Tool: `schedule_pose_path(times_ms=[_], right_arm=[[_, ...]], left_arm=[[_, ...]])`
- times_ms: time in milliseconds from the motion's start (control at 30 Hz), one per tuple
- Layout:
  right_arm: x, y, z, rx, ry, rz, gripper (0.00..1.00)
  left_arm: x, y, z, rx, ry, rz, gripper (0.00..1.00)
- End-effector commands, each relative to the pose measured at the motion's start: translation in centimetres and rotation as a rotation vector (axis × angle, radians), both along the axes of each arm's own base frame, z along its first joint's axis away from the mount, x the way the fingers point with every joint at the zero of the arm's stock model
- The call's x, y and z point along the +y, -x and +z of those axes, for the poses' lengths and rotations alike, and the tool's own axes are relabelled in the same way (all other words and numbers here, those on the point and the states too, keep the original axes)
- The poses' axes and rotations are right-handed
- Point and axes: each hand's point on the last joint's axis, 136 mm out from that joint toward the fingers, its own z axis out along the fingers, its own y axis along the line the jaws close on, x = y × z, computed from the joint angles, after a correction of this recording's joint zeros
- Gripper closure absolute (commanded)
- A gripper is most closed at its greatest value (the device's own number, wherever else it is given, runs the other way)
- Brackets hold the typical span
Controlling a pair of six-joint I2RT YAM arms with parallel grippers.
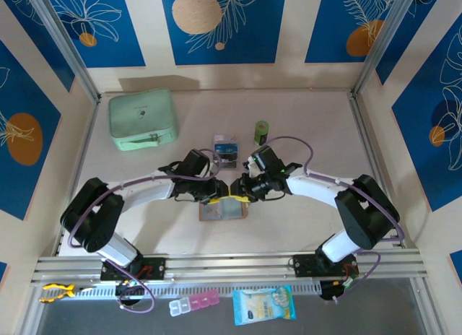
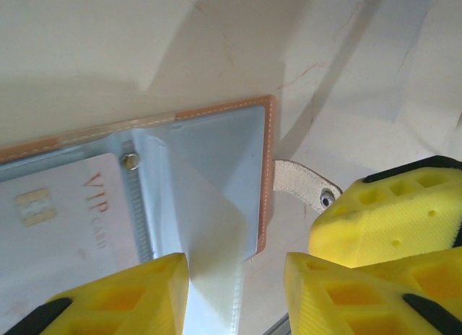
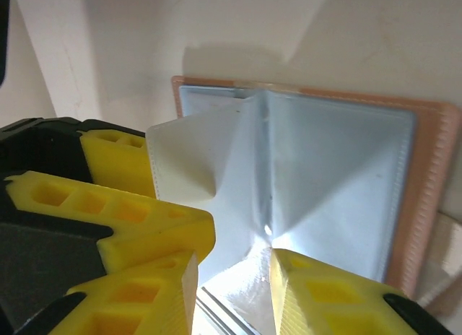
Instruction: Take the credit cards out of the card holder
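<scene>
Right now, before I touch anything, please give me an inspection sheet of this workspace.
Surface: beige table, nothing spilled.
Job's things: card holder open flat; VIP card in its pocket; loose cards beyond it.
Clutter: mint case, green cylinder.
Claws: left claw open astride a clear pocket leaf; right claw at a pocket leaf too, grip unclear.
Cables: purple cables along both arms.
Surroundings: blue patterned panels.

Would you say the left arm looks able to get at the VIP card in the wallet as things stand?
Likely yes: the VIP card lies just beside the left gripper, though inside a clear sleeve, and a raised leaf stands between its jaws.
</scene>
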Motion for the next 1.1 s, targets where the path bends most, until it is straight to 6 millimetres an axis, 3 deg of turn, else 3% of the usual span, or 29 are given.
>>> schedule_pose_path(times_ms=[0, 533, 867, 1067], right_arm=[[-1.0, -0.1, 0.5, -0.026, 0.008, -0.010, 0.66], [-3.7, 0.4, 0.9, -0.026, 0.020, -0.061, 0.63], [-4.0, 0.5, 1.3, -0.026, 0.020, -0.065, 0.62], [-4.0, 0.7, 1.2, -0.020, 0.020, -0.064, 0.62]], left_arm=[[-2.0, 0.7, 0.3, 0.021, 0.027, -0.049, 0.59], [-5.4, 0.2, -2.6, 0.068, 0.025, -0.100, 0.57], [-5.1, 0.4, -4.6, 0.081, 0.006, -0.093, 0.58], [-4.8, 0.3, -4.0, 0.052, 0.006, -0.084, 0.59]])
